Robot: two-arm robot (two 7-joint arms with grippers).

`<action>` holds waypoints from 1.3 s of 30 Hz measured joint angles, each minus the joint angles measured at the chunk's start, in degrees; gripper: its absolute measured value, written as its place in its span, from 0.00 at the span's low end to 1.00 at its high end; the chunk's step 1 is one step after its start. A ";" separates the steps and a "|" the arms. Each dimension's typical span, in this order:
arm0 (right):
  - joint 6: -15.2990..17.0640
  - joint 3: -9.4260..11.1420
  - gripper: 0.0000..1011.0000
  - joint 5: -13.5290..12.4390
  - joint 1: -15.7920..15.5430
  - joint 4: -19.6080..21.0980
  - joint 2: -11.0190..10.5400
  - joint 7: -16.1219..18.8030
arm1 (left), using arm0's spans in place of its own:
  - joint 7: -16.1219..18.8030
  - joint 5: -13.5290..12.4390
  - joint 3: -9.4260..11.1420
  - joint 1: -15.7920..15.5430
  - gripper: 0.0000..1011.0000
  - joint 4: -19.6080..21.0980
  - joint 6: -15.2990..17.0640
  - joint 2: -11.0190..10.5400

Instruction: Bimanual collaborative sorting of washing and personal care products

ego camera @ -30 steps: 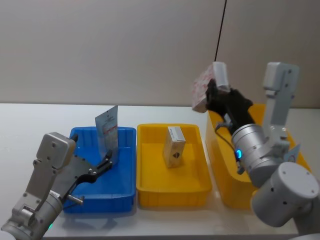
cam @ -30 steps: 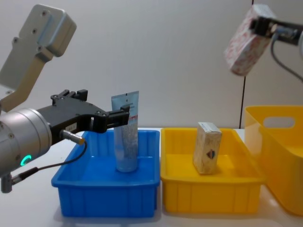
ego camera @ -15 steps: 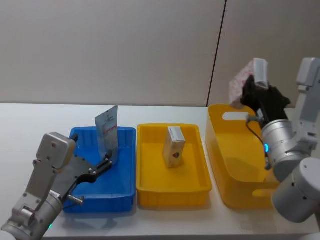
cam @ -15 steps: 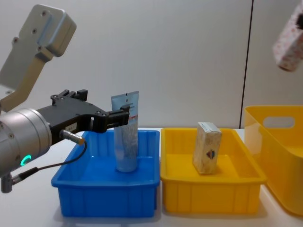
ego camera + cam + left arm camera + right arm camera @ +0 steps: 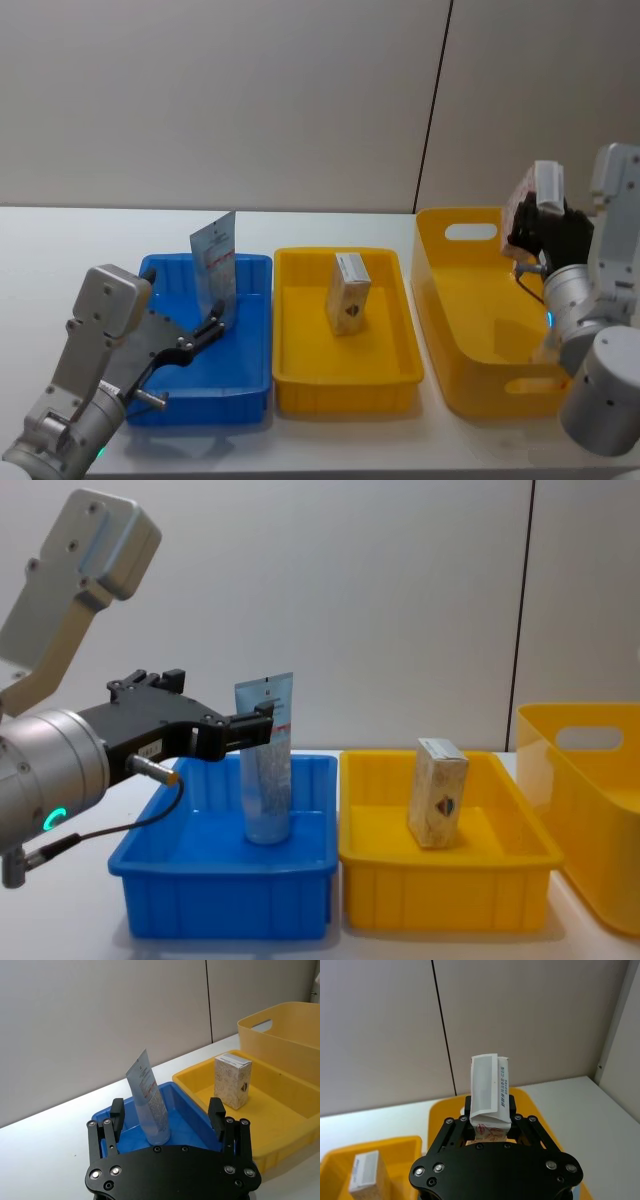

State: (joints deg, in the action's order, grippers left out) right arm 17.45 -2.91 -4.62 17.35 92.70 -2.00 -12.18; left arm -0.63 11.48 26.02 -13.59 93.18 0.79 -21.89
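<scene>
From the head, the right hand (image 5: 535, 222) holds the white cardboard box with red-orange pattern (image 5: 527, 196) clamped above the far right rim of the tall yellow plastic basket (image 5: 480, 320); it should centre over a receptacle before letting go. The left wrist shows the left hand (image 5: 167, 1112) spread apart in front of the upright pale blue squeeze tube (image 5: 148, 1097) in the blue plastic bin (image 5: 187, 1120). From the chest, the tall beige cardboard box (image 5: 438, 793) stands in the yellow plastic tray (image 5: 445, 885).

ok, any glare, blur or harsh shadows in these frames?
Head view: even light, soft shadow under the yellow tray. Chest view: left gripper large, slightly soft near the pale blue squeeze tube. Right wrist view: white red-patterned box sharp in the right gripper; no glare.
</scene>
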 joint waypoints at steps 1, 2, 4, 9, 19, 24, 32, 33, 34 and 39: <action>0.00 0.00 0.30 0.00 0.00 0.00 0.00 0.00 | 0.00 0.00 0.00 0.00 0.99 0.00 0.00 0.00; 0.21 -0.10 0.30 0.38 0.10 -0.50 -0.11 -0.04 | 0.00 0.00 0.00 0.00 0.99 0.00 0.00 0.00; 0.46 -0.33 0.30 0.91 0.34 -1.45 -0.26 -0.08 | 0.00 0.00 0.00 0.00 0.99 0.00 0.00 0.00; 0.87 -0.61 0.30 1.72 0.65 -2.83 -0.47 -0.12 | 0.00 0.00 0.00 0.00 0.99 0.00 0.00 0.00; 1.36 -0.93 0.49 2.74 1.06 -4.46 -0.75 -0.18 | 0.00 0.00 0.00 0.00 0.99 0.00 0.00 0.00; 1.46 -1.01 0.66 3.00 1.14 -4.87 -0.81 -0.20 | 0.00 0.00 0.00 0.00 0.99 0.00 0.00 0.00; 1.61 -1.11 0.89 3.26 1.24 -5.32 -0.87 -0.19 | 0.00 0.00 0.00 0.00 0.99 0.00 0.00 0.00; 1.61 -1.11 0.92 3.28 1.24 -5.36 -0.87 -0.20 | 0.00 0.00 0.00 0.00 0.99 0.00 0.00 0.00; 1.62 -1.11 0.94 3.30 1.24 -5.39 -0.88 -0.19 | 0.00 0.00 0.00 0.00 0.99 0.00 0.00 0.00; 1.63 -1.11 0.99 3.37 1.25 -5.45 -0.87 -0.17 | 0.00 0.00 0.00 0.00 0.99 0.00 0.00 0.00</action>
State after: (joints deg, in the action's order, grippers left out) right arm 19.08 -4.02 -1.25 18.60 87.25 -2.86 -12.35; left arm -0.63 11.48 26.02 -13.59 93.18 0.80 -21.89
